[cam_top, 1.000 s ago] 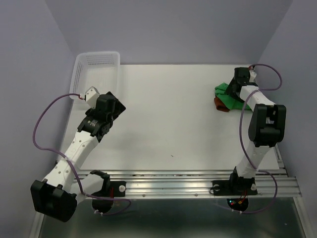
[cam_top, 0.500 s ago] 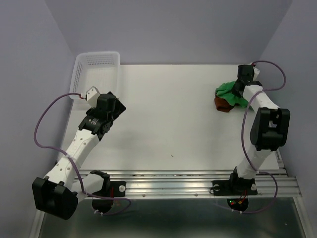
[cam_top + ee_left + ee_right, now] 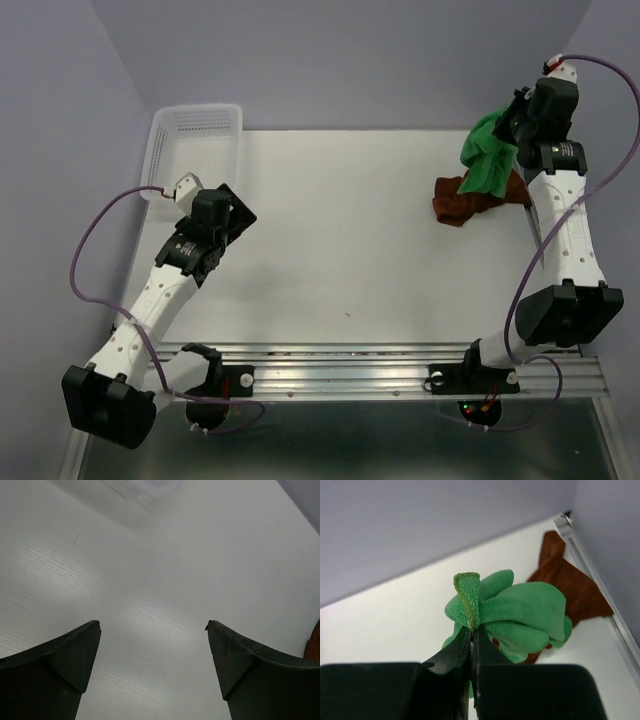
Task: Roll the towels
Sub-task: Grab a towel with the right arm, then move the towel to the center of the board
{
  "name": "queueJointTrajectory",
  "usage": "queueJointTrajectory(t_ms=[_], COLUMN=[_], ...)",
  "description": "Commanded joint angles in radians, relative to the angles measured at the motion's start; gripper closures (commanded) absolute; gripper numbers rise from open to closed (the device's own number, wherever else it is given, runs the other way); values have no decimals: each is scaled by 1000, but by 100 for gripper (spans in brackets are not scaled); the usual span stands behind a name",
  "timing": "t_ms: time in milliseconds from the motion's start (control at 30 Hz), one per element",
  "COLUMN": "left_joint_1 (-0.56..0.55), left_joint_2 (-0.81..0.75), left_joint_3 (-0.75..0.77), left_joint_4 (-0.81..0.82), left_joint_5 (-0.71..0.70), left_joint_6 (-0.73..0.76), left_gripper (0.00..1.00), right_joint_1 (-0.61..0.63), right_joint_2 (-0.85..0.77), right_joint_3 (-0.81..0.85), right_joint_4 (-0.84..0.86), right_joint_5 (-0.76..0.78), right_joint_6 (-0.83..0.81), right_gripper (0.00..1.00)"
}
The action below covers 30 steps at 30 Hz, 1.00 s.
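Fingers (image 3: 60,670) of left gripper (image 3: 225,215) spread wide, empty, parked near left edge, clear of work. Right gripper (image 3: 471,630) pinched tight on green towel (image 3: 520,615) edge, raised over far right corner so cloth hangs above brown towel (image 3: 572,587) lying beneath, likely for spreading flat.

White table (image 3: 350,240), brown towel (image 3: 456,206) far right, white basket (image 3: 200,108) far left
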Motion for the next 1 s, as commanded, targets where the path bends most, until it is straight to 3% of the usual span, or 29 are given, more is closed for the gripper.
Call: queueJointTrajectory(t_ms=[0,33,133,300,400,500,600,633,700,733,767,800,833,900,967], left_joint_1=[5,6,5,6,6,8,8,8,10,10,11,11,11,11,11], left_joint_2=[-52,-61,-84,-142,-179,-204,-222,-221,-215,-205,-199,-184,-175,-144,-121], left_joint_3=[3,1,-5,-14,-19,-25,-33,-31,-29,-31,-33,-37,-40,-52,-66], left_joint_4=[34,32,26,-12,-43,-63,-78,-92,-104,-110,-113,-119,-119,-122,-116], left_joint_5=[15,22,29,13,-2,-14,-33,-45,-54,-65,-66,-63,-59,-34,-10], left_joint_6=[18,18,18,9,-3,-11,-26,-34,-38,-46,-48,-49,-48,-51,-43], left_gripper=[1,1,1,1,1,1,1,1,1,1,1,1,1,1,1], right_joint_1=[40,55,148,395,451,451,434,394,331,295,240,219,210,210,210], right_joint_2=[-24,-14,13,36,41,-13,-92,-123,-140,-145,-146,-152,-162,-197,-224], right_joint_3=[174,203,282,343,323,132,-109,-251,-389,-460,-524,-645,-692,-767,-780], right_joint_4=[-31,-46,-79,-47,4,129,145,154,154,154,151,151,150,133,125], right_joint_5=[-328,-450,-589,-649,-729,-697,-449,-413,-379,-385,-364,-282,-213,-72,-54], right_joint_6=[-25,-21,-1,21,54,105,88,100,94,90,81,76,79,64,53], right_gripper=[99,99,99,99,99,99,93,84,75,49,33,11,0,0,0])
